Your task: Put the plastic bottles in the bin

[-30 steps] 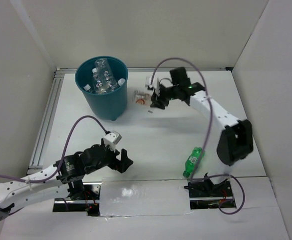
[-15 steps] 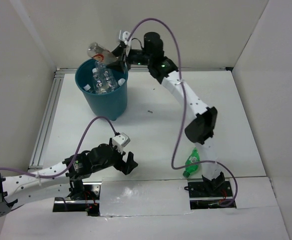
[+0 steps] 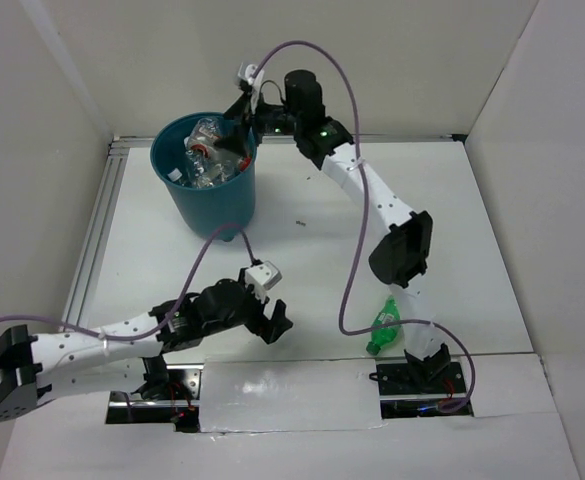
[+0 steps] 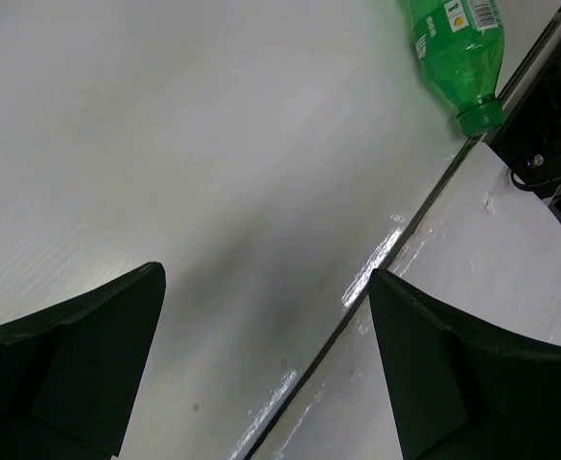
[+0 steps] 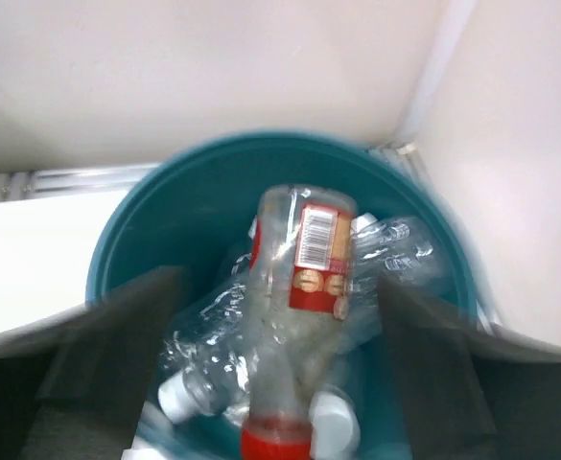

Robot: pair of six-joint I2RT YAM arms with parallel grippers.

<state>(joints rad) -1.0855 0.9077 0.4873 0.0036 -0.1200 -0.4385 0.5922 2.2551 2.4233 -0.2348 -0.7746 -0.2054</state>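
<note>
My right hand (image 3: 236, 128) hangs over the bin (image 3: 200, 205), fingers spread wide and empty, so the red-capped bottle (image 5: 304, 268) lies below on the clear bottles (image 5: 203, 350) inside. My left hand (image 4: 266, 369), also wide and empty, hovers low over the table (image 4: 165, 144), facing the green bottle (image 4: 457, 43), likely my next pick.

- Green bottle (image 4: 457, 48), left wrist view: the label carries a white barcode panel with black bars; the digits under it are too small to read. Beside it sit a yellow lemon graphic and white characters, one resembling a "1". No brand name is legible.
- Red-labelled bottle (image 5: 304, 278), right wrist view, inside the bin (image 5: 165, 206): a white barcode panel on a red label, with pale round emblems below. The view is blurred and no lettering is readable.
- Top view: no text can be read.
</note>
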